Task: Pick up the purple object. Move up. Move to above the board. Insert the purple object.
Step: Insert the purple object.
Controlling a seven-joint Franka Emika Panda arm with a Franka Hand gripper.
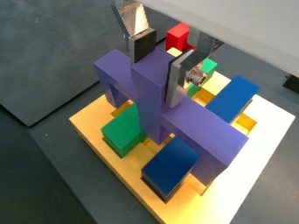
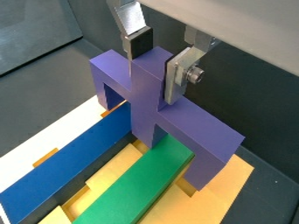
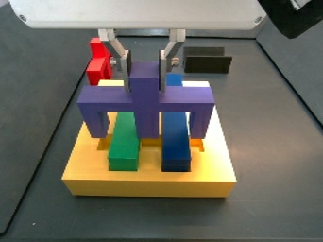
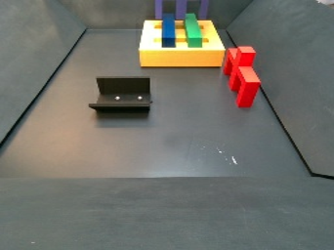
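The purple object is a bridge-shaped piece with a raised middle rib. It stands over the yellow board, its legs reaching down between and beside the green block and the blue block. My gripper is shut on the rib from above; both wrist views show the fingers flanking it, in one and the other. I cannot tell how deep the legs sit. In a side view the board, the green and blue blocks and only the purple object's lower part show, at the far end.
A red piece lies on the floor just beside the board, also seen in a side view and a wrist view. The fixture stands apart on the dark floor. Raised walls edge the work area.
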